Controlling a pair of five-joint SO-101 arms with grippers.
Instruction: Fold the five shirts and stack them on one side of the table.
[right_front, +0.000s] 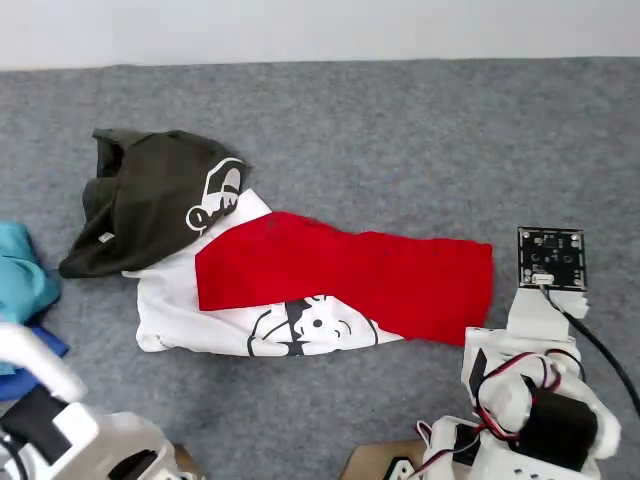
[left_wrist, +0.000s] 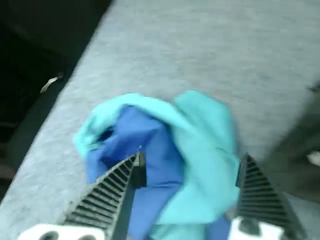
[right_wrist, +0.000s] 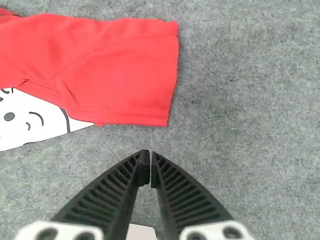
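Though tiny, label (right_front: 105, 237) on dark shirt (right_front: 150, 200)

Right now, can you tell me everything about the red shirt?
The red shirt is soft plain cloth with a stitched hem, lying fairly flat, slightly wrinkled. It lies slantwise over the white shirt with a black cartoon print, one end on the grey table. The right gripper, shut, sits near its hem, not touching.

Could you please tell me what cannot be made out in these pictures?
High view: the teal shirt and blue shirt are cut off by the left edge.
High view: much of the white shirt lies hidden under the red shirt and dark shirt.
Right wrist view: the red shirt runs past the picture's edge.
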